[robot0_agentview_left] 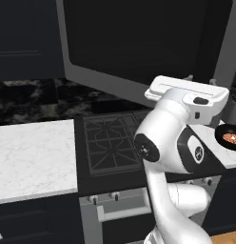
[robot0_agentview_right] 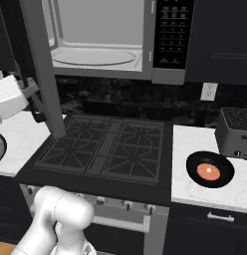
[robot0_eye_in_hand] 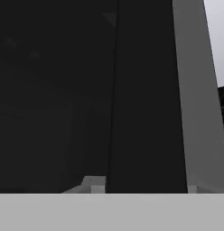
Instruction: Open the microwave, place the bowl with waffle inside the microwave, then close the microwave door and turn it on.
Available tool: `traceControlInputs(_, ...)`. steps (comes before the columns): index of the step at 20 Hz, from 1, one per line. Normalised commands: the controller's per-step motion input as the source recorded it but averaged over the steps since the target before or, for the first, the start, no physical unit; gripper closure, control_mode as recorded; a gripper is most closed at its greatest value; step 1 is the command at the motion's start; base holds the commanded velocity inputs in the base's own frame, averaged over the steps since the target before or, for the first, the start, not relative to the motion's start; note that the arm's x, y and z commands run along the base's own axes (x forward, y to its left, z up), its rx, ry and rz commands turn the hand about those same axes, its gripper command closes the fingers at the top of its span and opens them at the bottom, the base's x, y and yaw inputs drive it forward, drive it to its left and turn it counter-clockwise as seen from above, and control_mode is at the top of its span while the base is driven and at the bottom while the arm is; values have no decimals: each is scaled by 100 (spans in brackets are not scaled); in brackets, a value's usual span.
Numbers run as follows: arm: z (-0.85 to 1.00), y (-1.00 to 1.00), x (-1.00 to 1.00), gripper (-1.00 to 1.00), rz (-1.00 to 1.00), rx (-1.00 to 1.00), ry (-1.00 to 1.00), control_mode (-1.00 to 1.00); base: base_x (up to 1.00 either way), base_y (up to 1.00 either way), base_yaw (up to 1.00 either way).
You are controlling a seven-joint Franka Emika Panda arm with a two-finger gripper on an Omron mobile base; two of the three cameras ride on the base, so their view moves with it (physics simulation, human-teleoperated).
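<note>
The microwave hangs above the stove with its light grey cavity showing and its black button panel on the right. The microwave door is swung wide open; in the right base view the door stands edge-on at the left. My gripper sits against the door's outer face, and its jaws look spread wide in the hand view, with dark glass and the grey frame right in front. The black bowl with the reddish waffle rests on the right counter; the bowl is apart from the gripper.
A black gas stove lies below the microwave. A grey toaster stands just behind the bowl, under a wall outlet. White marble counter spreads left of the stove. The open door overhangs the stove's left side.
</note>
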Motion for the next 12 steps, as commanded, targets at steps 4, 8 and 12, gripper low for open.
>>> traceControlInputs(4, 0, 46, 0, -100, -7, -13, 1, -100, 0, 0, 0)
traceControlInputs(8, 0, 4, 2, -100, 0, -3, 4, -100, 0, 0, 0)
traceControlInputs(12, -1, 4, 7, -100, 0, 0, 10, -100, 0, 0, 0)
